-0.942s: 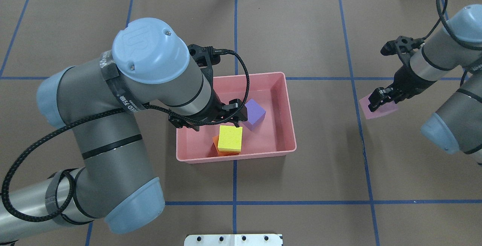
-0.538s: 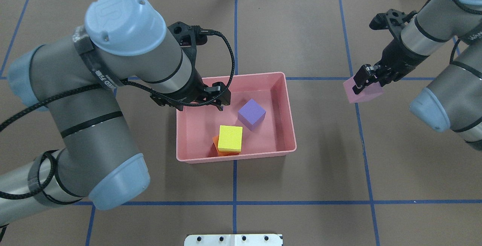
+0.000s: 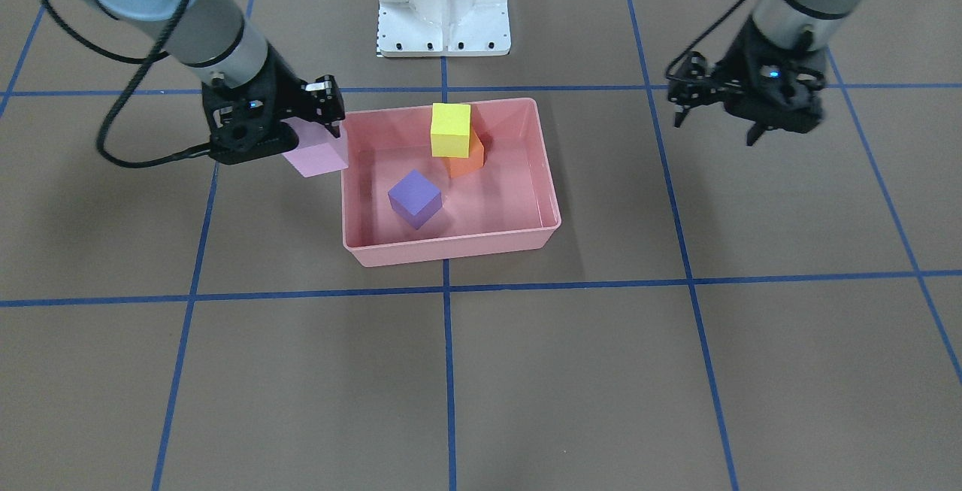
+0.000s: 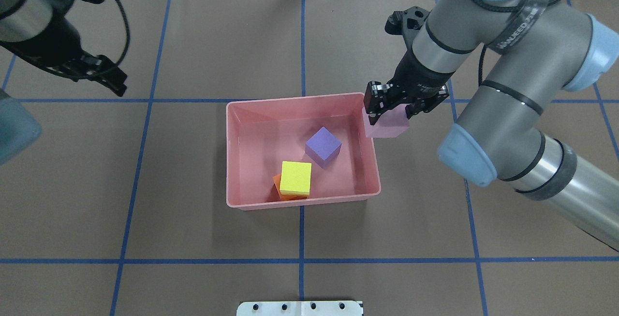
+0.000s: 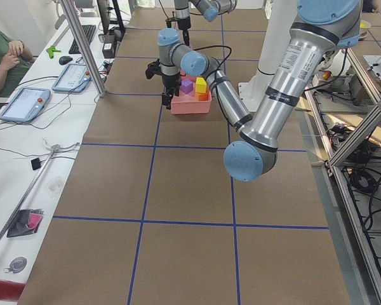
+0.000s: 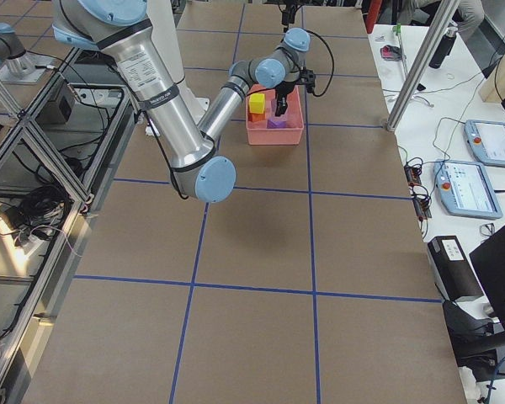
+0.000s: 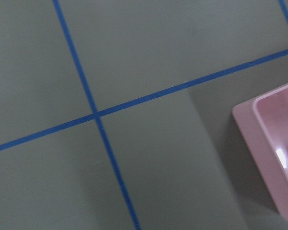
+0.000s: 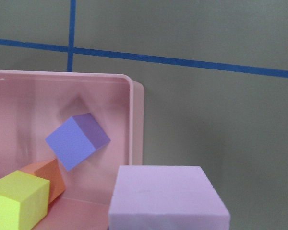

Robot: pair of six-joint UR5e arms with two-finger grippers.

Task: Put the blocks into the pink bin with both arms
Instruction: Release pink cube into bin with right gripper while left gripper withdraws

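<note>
The pink bin [image 4: 300, 97] stands mid-table. Inside it the yellow cube [image 4: 295, 177] rests on the orange cube [image 4: 276, 184], and the purple cube [image 4: 323, 146] lies tilted beside them. My right gripper [image 4: 390, 112] is shut on the light pink cube [image 4: 387, 127] and holds it above the bin's right rim, still partly outside. In the right wrist view the pink cube [image 8: 168, 196] hangs by the bin's wall [image 8: 137, 124]. My left gripper [image 4: 109, 78] is open and empty, far left of the bin; it also shows in the front-facing view [image 3: 714, 126].
The table is covered in brown paper with blue tape lines [image 4: 302, 260]. The white base stand [image 3: 443, 2] is at the robot's side of the table. The right arm's elbow [image 4: 466, 156] hangs over the area right of the bin.
My left gripper has pulled out of the bin and swung far to the left, empty. My right gripper has lifted the light pink cube and carried it left to the bin's right rim.
</note>
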